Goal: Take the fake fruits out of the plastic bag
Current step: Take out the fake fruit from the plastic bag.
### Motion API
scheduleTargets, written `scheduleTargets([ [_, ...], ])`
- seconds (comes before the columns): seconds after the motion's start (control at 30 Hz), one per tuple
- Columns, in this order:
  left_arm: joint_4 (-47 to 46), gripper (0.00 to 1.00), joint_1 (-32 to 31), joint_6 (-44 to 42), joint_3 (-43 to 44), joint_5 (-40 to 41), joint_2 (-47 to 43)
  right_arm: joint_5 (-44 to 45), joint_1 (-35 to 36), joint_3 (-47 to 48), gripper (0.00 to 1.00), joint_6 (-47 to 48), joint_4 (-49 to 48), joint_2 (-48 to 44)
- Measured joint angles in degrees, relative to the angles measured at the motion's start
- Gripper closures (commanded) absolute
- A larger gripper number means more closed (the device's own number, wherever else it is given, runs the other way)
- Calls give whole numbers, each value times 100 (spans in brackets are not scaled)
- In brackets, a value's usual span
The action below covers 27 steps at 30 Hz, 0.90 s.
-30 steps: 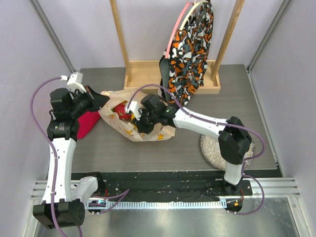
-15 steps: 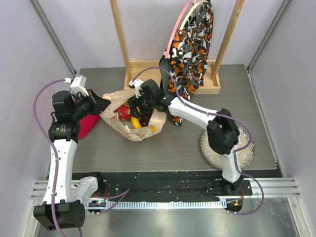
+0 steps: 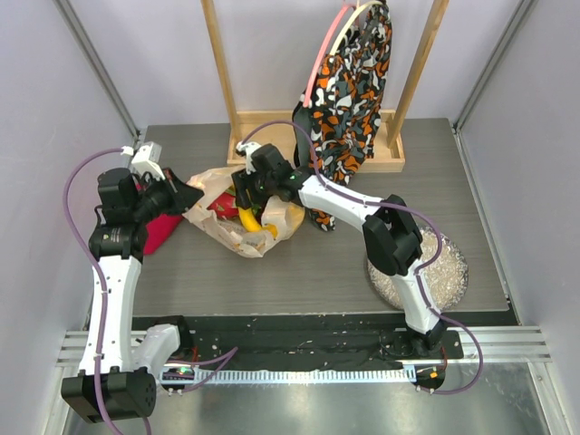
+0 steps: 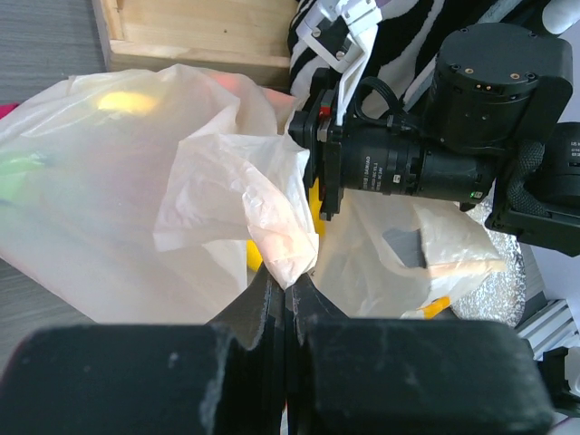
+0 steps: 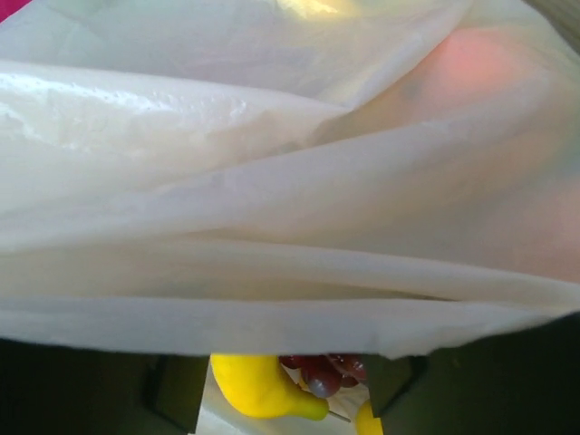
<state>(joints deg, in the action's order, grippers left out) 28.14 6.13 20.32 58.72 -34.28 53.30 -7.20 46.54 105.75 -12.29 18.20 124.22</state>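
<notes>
- Dark grey wood-grain boards of the surface (image 3: 299, 272) are being used to carry the thin, translucent cream plastic bag (image 3: 227, 231), which is being shown left of centre, in front of a wooden rack (image 3: 272, 136).
- An edge fold of the plastic bag is being pinched by the left claw (image 4: 287, 283), clenched tight on the film.
- The right claw (image 5: 285, 391) is being held parted at the bag's mouth, with film being draped over it and nothing being gripped.
- A glossy yellow plastic banana (image 5: 254, 385) and a dark purple grape bunch (image 5: 322, 370) are being seen beyond its fingers, inside the bag.
- A red plastic fruit (image 3: 220, 202) is being contained there too.
- A red cloth (image 3: 161, 228) is being shown just beside the bag.
</notes>
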Motion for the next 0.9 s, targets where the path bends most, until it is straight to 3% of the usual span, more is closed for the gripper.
scheduleTargets([
  [0.1, 0, 100, 0, 0, 0, 2, 2, -140, 11, -98, 37, -55, -31, -2],
  [0.23, 0, 100, 0, 0, 0, 2, 7, -223, 57, -442, 57, -83, -42, -2],
  [0.33, 0, 100, 0, 2, 0, 7, 4, -262, 101, -549, 62, -133, -42, -2],
  [0.57, -9, 100, 0, 0, 0, 13, 2, -522, 98, -520, 66, 192, 398, -352],
  [0.9, -181, 100, 0, 4, 0, 13, 7, -1757, -350, -118, 75, 815, 1108, -2221],
])
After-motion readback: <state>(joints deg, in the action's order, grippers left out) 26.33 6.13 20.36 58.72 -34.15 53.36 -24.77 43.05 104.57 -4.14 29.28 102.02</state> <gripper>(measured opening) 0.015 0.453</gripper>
